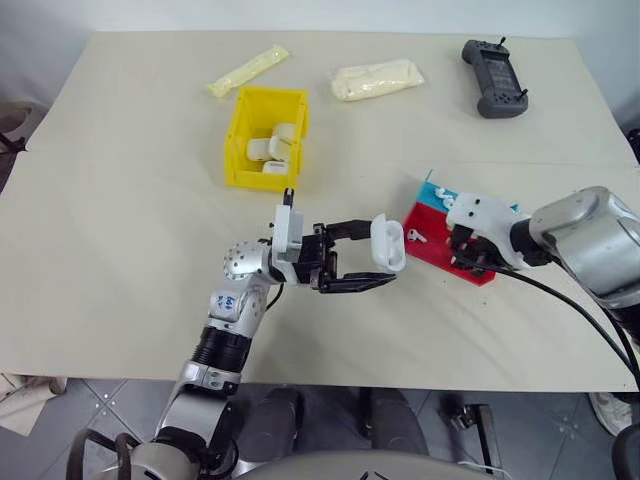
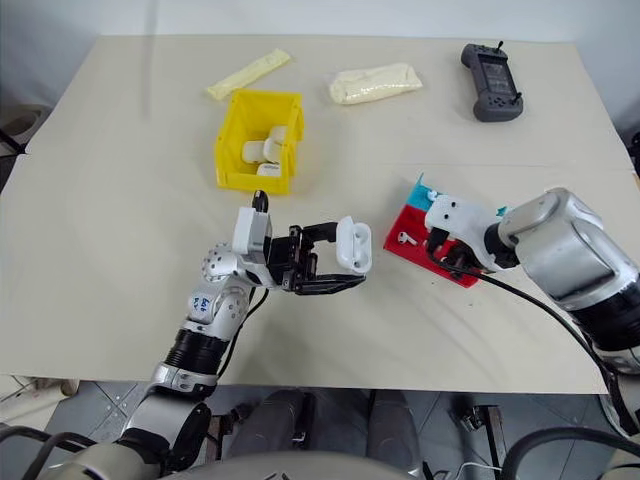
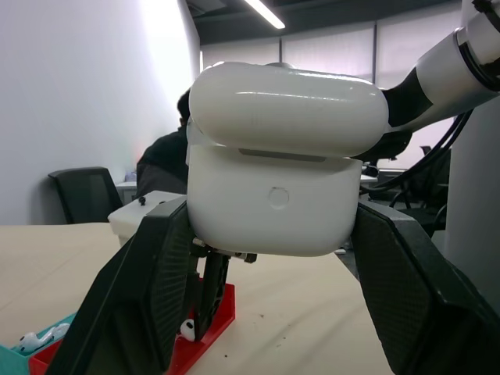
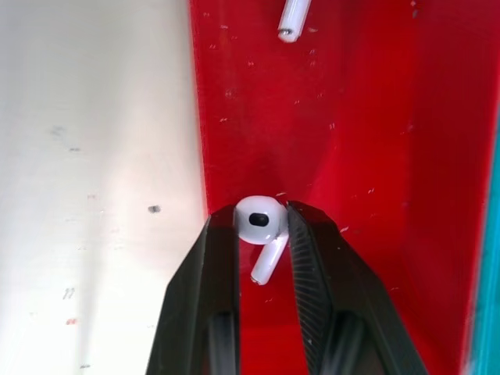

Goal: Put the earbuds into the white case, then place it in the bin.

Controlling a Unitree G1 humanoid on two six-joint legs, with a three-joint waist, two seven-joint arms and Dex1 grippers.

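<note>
White glossy earbud [image 4: 260, 224], first of the pair: pinched between your right gripper [image 4: 262, 234] fingers, jaws narrowed onto its head, stem hanging loose below, over the red tray [image 4: 351, 156] right of the table's centre.

Second earbud [image 2: 404, 239]: lies loose on the red tray, apart from the first.

White case [image 1: 388, 242]: clamped between your left gripper [image 1: 372, 262] fingers, lid flipped open, held above the table [image 1: 120, 200] toward the front edge at centre, just beside the tray.

Yellow bin [image 1: 240, 130]: stands at mid-table toward the far edge, well apart from both grippers; several white items already lie inside it.

Red and teal tray: sits right of centre, under your right gripper.

Pale yellow packets [image 1: 377, 80], two: along the far edge. Black controller [image 1: 495, 78]: far right corner.

Hazards, as judged:
- Your pinch is on a rounded, slick head; lifting could squirt the earbud out or let it swivel.
- A twisted stem would miss its socket in the case.
- Pushing hard into the case may shift it in your left grip or knock the lid shut.
</note>
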